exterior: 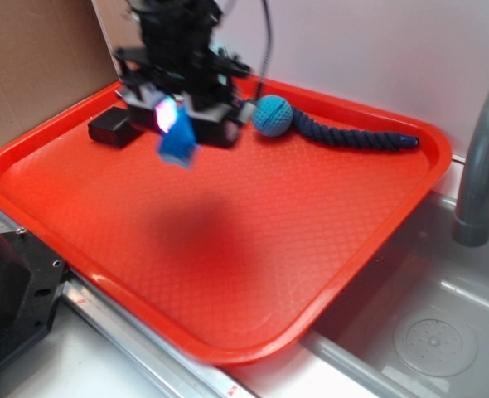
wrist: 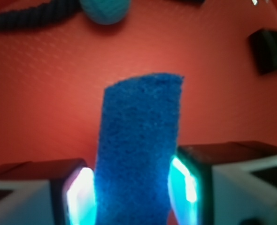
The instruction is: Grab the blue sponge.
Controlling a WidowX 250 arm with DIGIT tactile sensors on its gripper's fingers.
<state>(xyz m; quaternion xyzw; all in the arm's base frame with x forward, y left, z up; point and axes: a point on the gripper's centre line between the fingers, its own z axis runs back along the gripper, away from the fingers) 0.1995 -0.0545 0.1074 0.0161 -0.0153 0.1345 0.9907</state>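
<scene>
Wrist view shows the blue sponge (wrist: 138,150) pinched between the two fingers of the gripper (wrist: 136,192), whose lit pads (wrist: 81,194) glow pale cyan against its sides; the sponge stands out past the fingertips over the red tray (wrist: 44,93). At 11 o'clock lies a teal knitted ball (wrist: 105,10) on a navy rope (wrist: 30,18), and at 2 o'clock a small black block (wrist: 270,49).

Exterior view is blurred around the arm, but the gripper (exterior: 174,124) appears raised off the tray (exterior: 253,249), with the sponge (exterior: 178,143) hanging from it at about 11 o'clock over the tray. The ball (exterior: 273,115) and rope (exterior: 352,137) sit near 1 o'clock, the block (exterior: 112,128) at 10 o'clock. A grey faucet (exterior: 485,157) stands at 3 o'clock. No writing can be read.
</scene>
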